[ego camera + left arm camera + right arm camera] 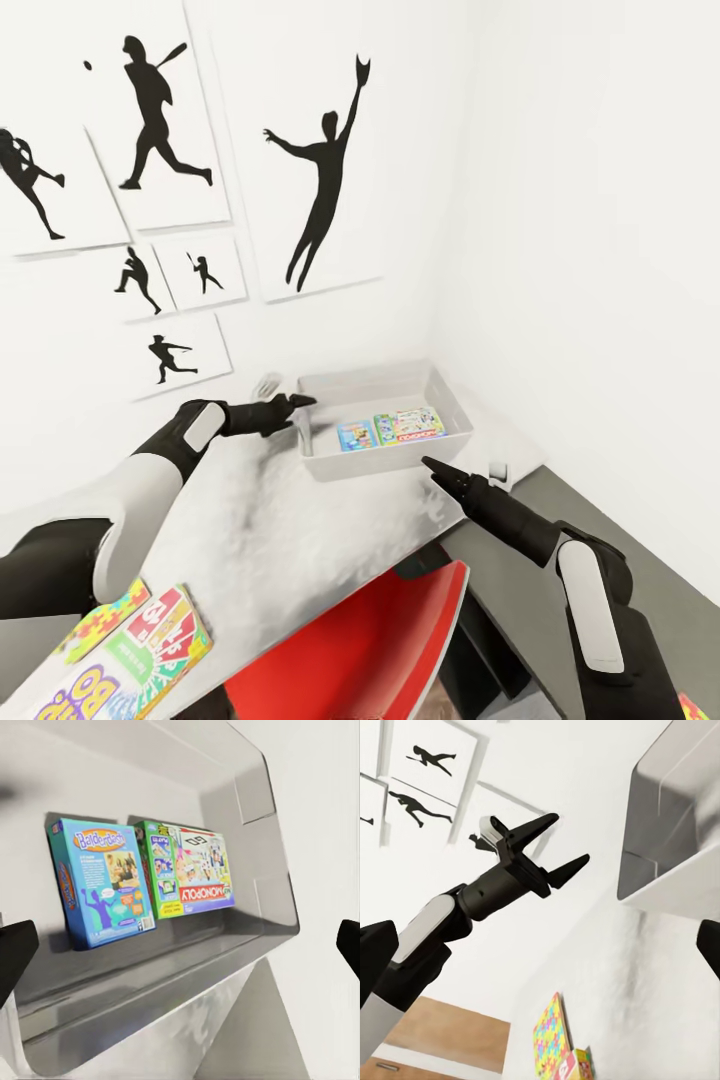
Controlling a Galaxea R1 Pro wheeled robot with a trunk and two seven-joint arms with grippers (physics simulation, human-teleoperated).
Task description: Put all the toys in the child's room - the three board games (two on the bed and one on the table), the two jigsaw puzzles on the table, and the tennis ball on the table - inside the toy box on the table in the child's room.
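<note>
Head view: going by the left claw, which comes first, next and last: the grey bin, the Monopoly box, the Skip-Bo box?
1. Toy box: its near rim sits right beside the left gripper.
2. Monopoly box: inside the bin, toward its far side.
3. Skip-Bo box: at the table's near edge, by the robot.

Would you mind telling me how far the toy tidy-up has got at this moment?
Done: two printed board game boxes, a blue one and a green Monopoly one, lie inside the shallow light grey toy box.

In hand: nothing; the left gripper is open at the bin's rim and the right gripper holds nothing.

Left: the Skip-Bo box and a jigsaw-patterned box lie on the pale table.
</note>
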